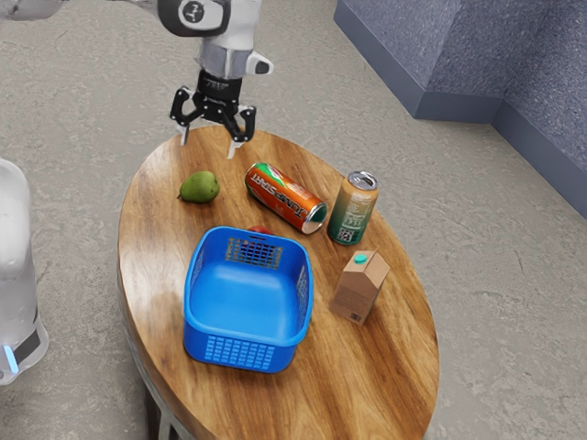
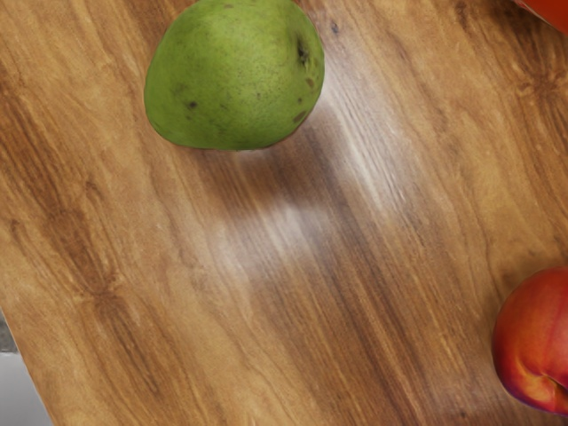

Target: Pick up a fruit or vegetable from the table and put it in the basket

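Hand (image 1: pixel 208 149) near tabletop (image 1: pixel 367 385) edge, fingers spread apart! Green pear (image 1: pixel 199 188) resting there, outside blue basket (image 1: pixel 242 352). Exterior view: red fruit (image 2: pixel 531 333) peeking past basket rim; wrist view reveals rounded side, dimple too.

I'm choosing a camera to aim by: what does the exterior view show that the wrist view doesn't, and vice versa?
Exterior view: gripper with fingers apart, basket, upright can, carton.
Wrist view: dark specks on the pear, the hollow in the red fruit.
Both: pear, red fruit (mostly behind the basket in the exterior view), tabletop and, probably, the lying can.
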Action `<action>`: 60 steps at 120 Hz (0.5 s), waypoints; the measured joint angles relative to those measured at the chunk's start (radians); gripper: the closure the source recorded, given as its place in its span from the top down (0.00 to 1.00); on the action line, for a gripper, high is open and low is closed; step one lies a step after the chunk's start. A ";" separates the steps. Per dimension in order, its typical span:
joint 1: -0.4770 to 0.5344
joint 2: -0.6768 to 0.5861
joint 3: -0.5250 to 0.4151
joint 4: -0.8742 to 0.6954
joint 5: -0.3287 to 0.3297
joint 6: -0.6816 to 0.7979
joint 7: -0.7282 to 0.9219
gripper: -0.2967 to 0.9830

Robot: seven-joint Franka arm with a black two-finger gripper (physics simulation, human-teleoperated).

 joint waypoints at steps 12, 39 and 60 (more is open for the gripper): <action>0.048 0.046 0.000 -0.005 0.030 0.059 0.077 0.77; 0.046 0.080 -0.001 -0.021 0.164 0.123 0.296 0.77; 0.064 0.078 0.002 -0.091 0.241 0.163 0.472 0.77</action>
